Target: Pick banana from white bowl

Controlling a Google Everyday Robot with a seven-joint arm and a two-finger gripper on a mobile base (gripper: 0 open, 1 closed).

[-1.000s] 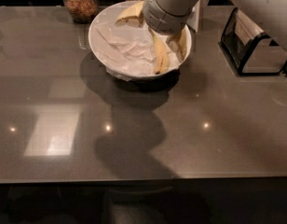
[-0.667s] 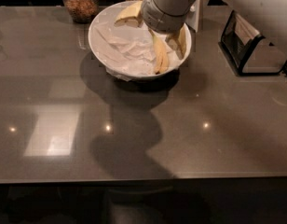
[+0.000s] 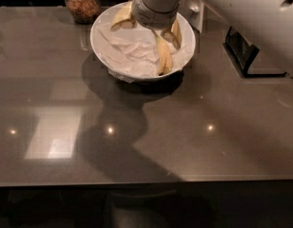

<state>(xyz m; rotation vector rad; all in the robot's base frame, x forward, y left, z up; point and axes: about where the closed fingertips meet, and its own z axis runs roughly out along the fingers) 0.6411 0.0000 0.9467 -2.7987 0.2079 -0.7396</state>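
Note:
The white bowl (image 3: 101, 46) stands at the back middle of the dark table, lined with crumpled white paper. The banana (image 3: 121, 18) lies on the paper in the bowl's front right part, yellow and curved, just under my right finger. My gripper (image 3: 169, 45) reaches down over the back middle of the bowl. Its two tan-yellow fingers (image 3: 163, 57) stand apart over the paper one to each side of the banana and not touching it.
A glass jar of brown grains (image 3: 82, 3) stands just behind and left of the bowl. A dark wire rack (image 3: 249, 56) sits at the right edge. A white object (image 3: 198, 14) stands behind the bowl on the right. My arm crosses the upper right.
My wrist has shifted a little to the left over the bowl. The fingers stay over the bowl's left and right halves. The banana and bowl have not moved.

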